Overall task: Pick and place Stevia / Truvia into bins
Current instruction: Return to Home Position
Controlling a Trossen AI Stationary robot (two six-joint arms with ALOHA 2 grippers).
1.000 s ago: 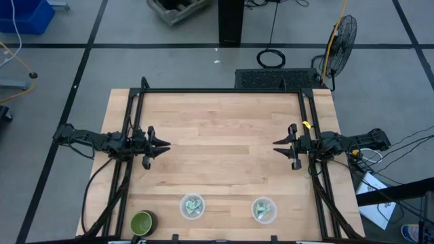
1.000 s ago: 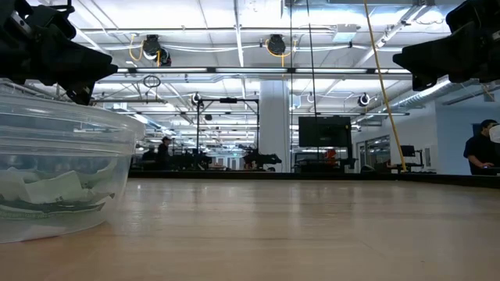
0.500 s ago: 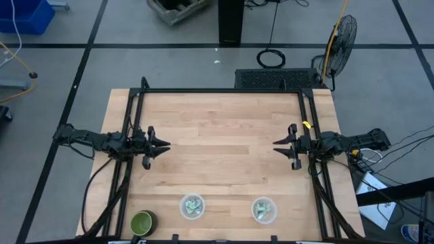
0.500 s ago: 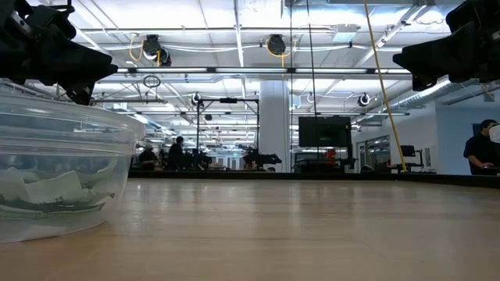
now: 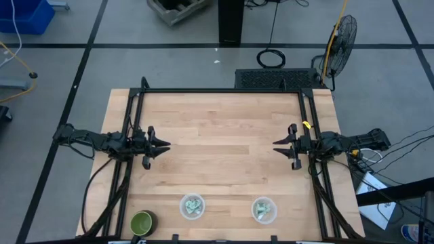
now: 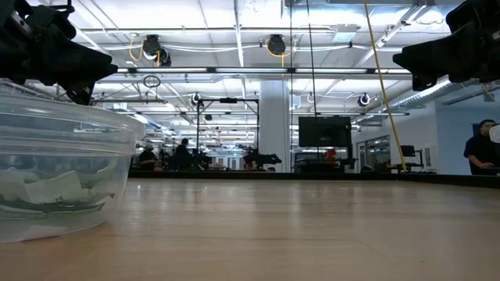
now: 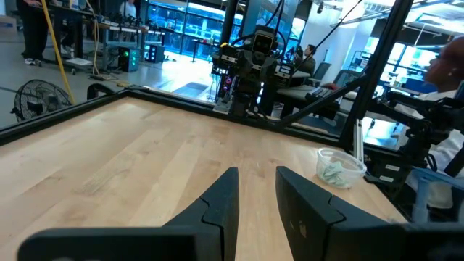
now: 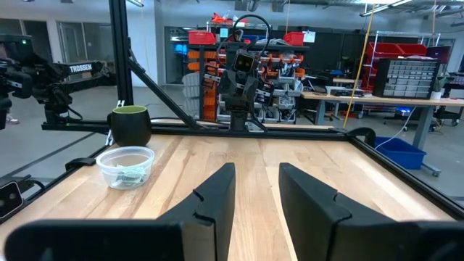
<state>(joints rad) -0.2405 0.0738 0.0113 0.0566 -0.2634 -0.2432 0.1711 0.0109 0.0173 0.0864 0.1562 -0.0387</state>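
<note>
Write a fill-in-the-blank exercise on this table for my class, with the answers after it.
1. The packets lie in ____ bins.
2. The left gripper and right gripper are open and hold ____.
3. The green cup stands nearer the ____ gripper.
Missing words: two; nothing; left.
</note>
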